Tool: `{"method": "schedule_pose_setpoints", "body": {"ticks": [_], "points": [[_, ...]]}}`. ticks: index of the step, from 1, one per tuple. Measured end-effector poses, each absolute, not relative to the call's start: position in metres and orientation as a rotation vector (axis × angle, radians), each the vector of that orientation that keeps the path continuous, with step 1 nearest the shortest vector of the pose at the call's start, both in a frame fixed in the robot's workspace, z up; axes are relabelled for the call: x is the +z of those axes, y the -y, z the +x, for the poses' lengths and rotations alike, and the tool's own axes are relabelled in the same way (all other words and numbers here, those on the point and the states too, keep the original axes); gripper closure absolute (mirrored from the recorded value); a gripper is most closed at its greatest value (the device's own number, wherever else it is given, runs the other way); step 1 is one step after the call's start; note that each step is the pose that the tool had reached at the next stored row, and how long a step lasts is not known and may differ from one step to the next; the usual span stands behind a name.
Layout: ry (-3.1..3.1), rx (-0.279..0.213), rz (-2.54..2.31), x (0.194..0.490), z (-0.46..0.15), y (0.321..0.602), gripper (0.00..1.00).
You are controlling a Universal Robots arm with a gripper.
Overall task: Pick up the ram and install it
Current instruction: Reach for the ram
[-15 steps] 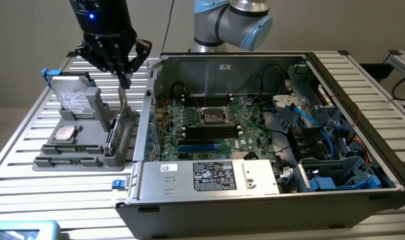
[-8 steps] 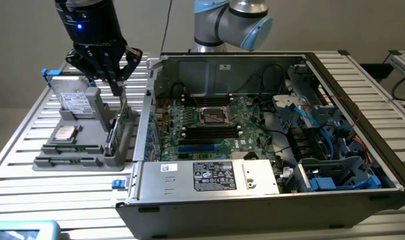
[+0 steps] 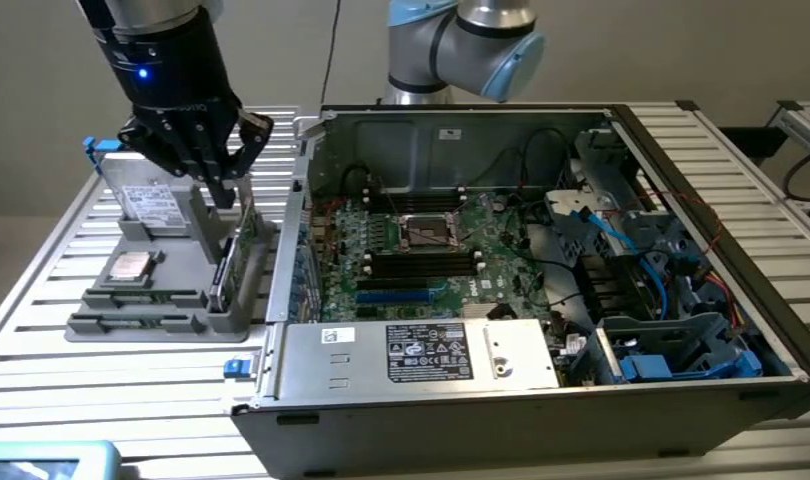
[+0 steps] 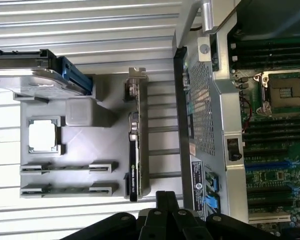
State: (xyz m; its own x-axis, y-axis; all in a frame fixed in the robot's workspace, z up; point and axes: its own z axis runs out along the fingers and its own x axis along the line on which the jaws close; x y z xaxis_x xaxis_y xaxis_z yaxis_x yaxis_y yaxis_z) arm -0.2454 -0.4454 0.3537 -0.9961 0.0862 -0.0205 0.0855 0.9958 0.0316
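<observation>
Gripper (image 3: 222,198) clenched on nothing, poised above the expansion card (image 3: 238,262) standing in the grey parts tray (image 4: 90,145); ram (image 3: 145,297) seemingly edge-up in a near slot, nearer than the gripper and toward the exterior view's left, long axis left–right.

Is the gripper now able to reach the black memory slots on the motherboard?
Probably yes: the case is open on top, nothing covers the memory slots, and the gripper, shut, hangs over the gray tray beside it.
</observation>
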Motion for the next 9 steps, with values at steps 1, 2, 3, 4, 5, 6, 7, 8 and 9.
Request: {"method": "schedule_pose_setpoints", "body": {"ticks": [1,2,3,4,5,6,7,8,9], "points": [[-3.116,0.039,0.134,0.353,-0.247,0.446,0.89],[-3.116,0.030,0.134,0.353,-0.248,0.447,0.89],[-3.116,0.021,0.134,0.353,-0.249,0.447,0.89],[-3.116,0.015,0.134,0.352,-0.250,0.448,0.89],[-3.116,0.011,0.134,0.351,-0.252,0.448,0.89],[-3.116,0.008,0.134,0.350,-0.254,0.448,0.89],[-3.116,0.006,0.134,0.349,-0.257,0.448,0.89],[-3.115,0.005,0.133,0.347,-0.260,0.448,0.89],[-3.115,0.003,0.133,0.345,-0.264,0.448,0.89]]}}
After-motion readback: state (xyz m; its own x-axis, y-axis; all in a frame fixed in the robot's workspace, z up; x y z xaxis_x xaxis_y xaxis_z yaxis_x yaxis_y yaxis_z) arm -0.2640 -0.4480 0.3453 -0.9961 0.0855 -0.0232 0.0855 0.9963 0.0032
